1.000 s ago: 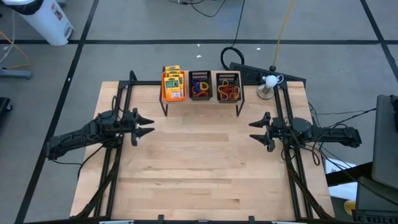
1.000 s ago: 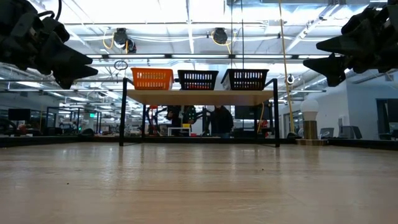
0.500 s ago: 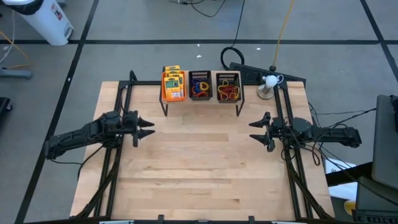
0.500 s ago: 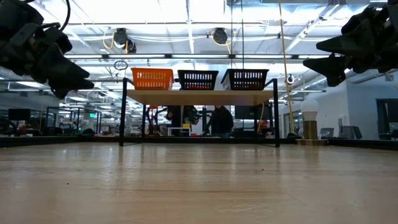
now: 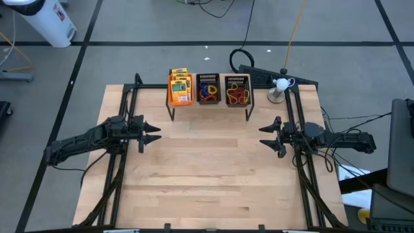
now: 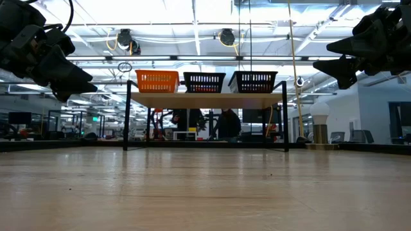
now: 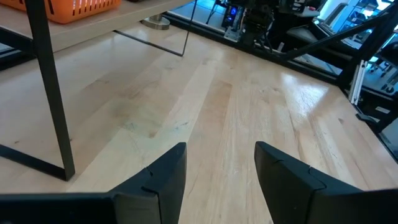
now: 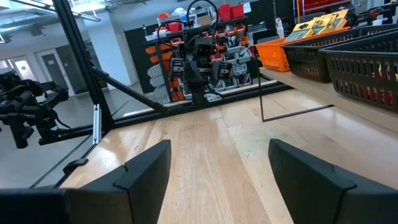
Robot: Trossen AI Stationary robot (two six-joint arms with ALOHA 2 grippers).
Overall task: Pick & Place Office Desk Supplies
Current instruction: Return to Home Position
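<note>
At the table's far edge a light wooden shelf (image 5: 208, 105) stands on black legs, and three mesh bins rest on its top. The orange bin (image 5: 180, 90) holds yellow-and-green packs (image 5: 181, 83). Two black bins (image 5: 207, 89) (image 5: 237, 90) hold coloured rubber-band loops. My left gripper (image 5: 157, 132) hovers open above the table's left part, pointing toward the right and a little down. My right gripper (image 5: 262, 136) hovers open above the right part, level, pointing left. Nothing is between the fingers of either, as the left wrist view (image 7: 221, 155) and the right wrist view (image 8: 219, 155) also show.
Bare wood (image 5: 210, 175) lies between the two grippers and toward the near edge. Black frame rails (image 5: 116, 188) (image 5: 309, 188) run along both sides. A small white lamp-like object (image 5: 279, 85) stands at the far right corner, with cables behind the shelf. People move in the room beyond (image 6: 225, 122).
My left gripper has tipped its fingers a little downward while staying in place. My right gripper has kept still. The bins and their contents have not moved.
</note>
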